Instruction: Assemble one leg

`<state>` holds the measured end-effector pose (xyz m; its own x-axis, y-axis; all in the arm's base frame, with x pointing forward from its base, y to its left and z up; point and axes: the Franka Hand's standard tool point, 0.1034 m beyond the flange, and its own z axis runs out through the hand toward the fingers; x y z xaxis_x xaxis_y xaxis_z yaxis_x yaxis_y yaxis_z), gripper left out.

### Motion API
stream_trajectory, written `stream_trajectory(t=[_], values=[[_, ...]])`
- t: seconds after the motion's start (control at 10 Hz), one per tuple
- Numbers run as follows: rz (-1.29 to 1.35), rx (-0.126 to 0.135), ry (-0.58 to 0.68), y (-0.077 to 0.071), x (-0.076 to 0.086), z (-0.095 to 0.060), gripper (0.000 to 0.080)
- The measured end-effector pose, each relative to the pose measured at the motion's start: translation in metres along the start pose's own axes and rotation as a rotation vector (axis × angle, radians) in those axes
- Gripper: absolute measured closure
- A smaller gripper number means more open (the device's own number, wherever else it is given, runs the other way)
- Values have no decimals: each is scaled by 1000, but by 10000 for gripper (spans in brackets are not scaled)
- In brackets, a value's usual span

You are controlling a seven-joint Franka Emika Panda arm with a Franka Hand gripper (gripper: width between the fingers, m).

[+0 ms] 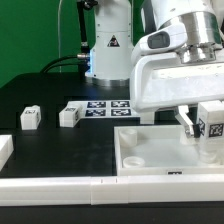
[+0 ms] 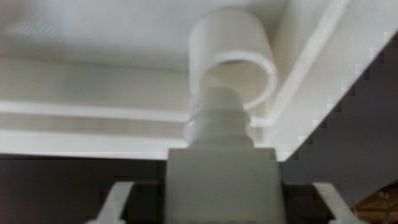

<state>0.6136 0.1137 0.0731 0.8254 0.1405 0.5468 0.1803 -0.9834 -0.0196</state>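
Note:
My gripper is shut on a white leg with a black-and-white tag. It holds the leg upright over the corner of the large white panel at the exterior view's right. In the wrist view the leg runs from between the fingers down to a rounded white part at the panel's rim corner. I cannot tell whether the leg touches it. Two more legs lie on the black table at the exterior view's left.
The marker board lies behind the panel, in front of the robot base. A white part sits at the far left edge. A white strip runs along the table's front edge.

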Motion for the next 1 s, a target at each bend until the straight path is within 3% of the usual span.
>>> stream_trajectory(t=[0.2,0.7,1.0], values=[[-1,-1,7,0,2,-3,507],[-7,4,-10,-7,-15,7,507],[-7,3,-25,-3,-23,13,507]])
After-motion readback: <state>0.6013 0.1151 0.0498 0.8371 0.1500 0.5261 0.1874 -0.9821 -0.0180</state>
